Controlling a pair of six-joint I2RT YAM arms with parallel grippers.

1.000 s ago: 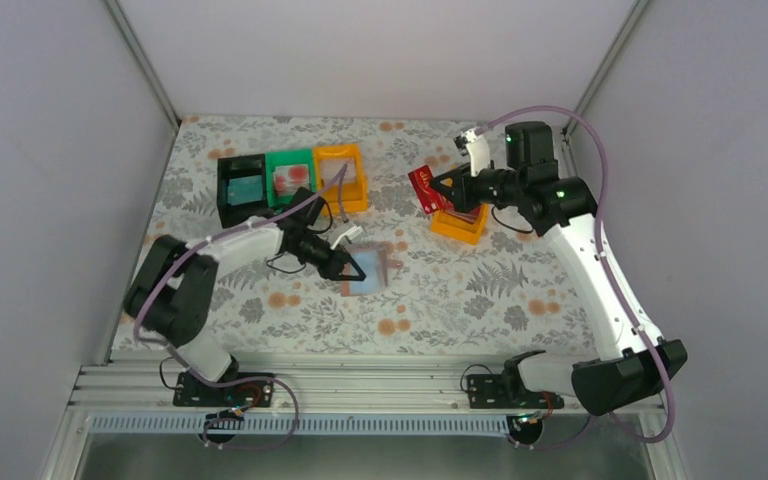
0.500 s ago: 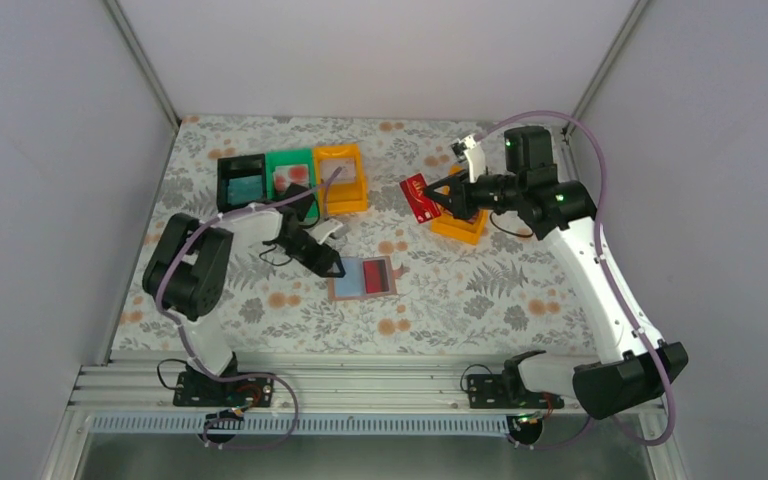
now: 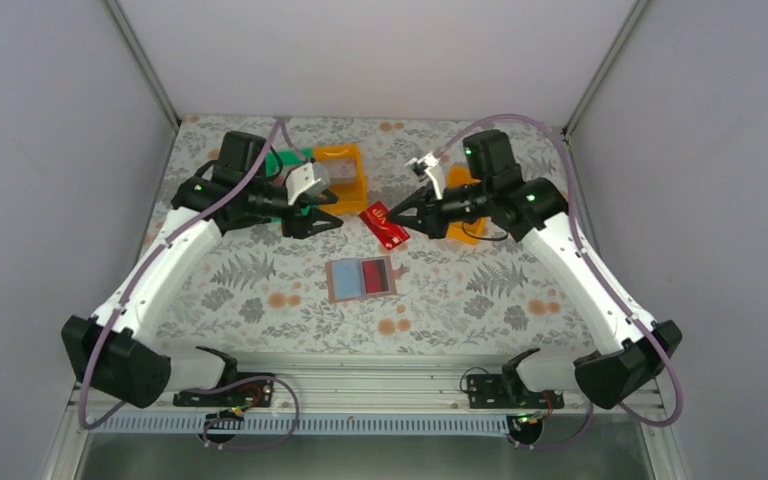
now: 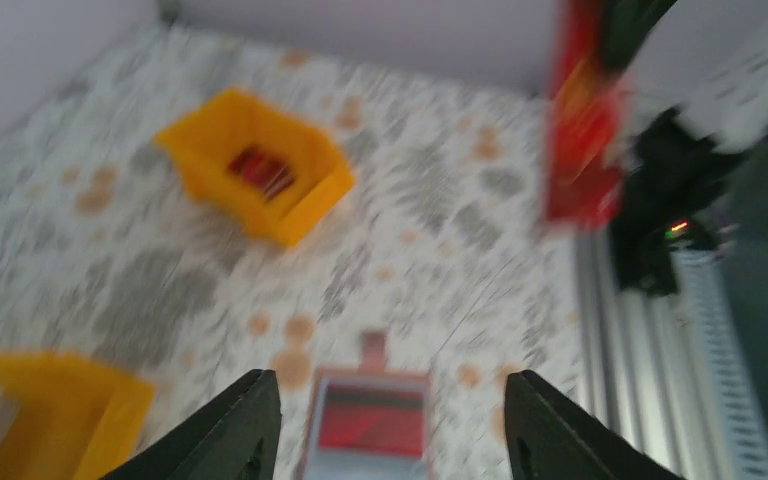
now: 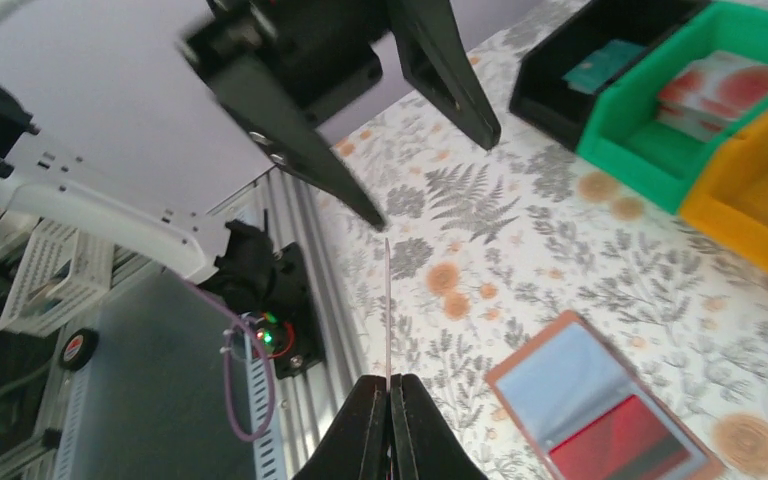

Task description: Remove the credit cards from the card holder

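Left gripper is up off the surface, near the left orange bin. Its jaws stand apart with nothing between them.

Right gripper is pinched tight on a dark red card, held in the air between the two arms. From the right wrist the card shows edge-on, a thin line rising from the closed fingertips.

Card holder lies open and flat mid-surface, apart from both grippers. Its left sleeve is pale blue-grey; its right sleeve holds a second red card.

Black bin holds a teal card. Green bin holds a whitish-pink card. Right orange bin has something red inside. The left wrist view is blurred.
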